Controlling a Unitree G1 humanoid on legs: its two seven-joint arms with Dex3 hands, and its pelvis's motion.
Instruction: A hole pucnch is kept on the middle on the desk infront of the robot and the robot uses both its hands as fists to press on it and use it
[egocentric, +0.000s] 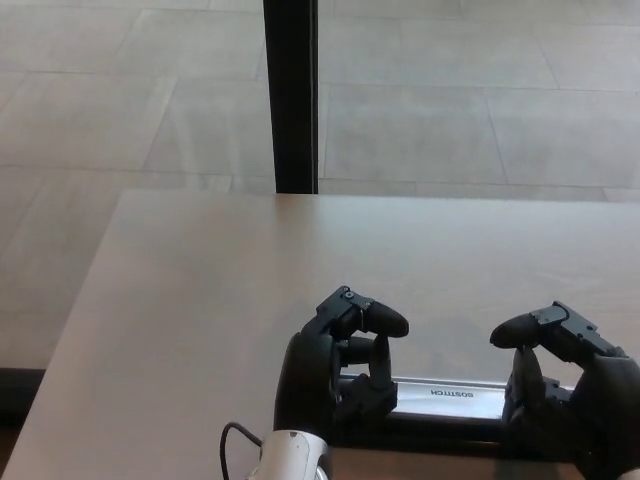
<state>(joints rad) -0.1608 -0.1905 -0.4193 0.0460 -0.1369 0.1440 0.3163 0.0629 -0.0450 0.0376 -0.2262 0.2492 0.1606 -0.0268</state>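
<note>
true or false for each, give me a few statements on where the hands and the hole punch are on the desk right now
1. Both hands sit over the hole punch, left hand at its left end, right hand at its right end. True.
2. The hole punch lies at the far edge of the desk. False: it lies at the near edge, close to the robot.
3. The punch's silver top shows between the two hands. True.
4. A sheet of paper lies beside the punch. False: no paper is visible.
5. A black post stands beyond the desk. True.
</note>
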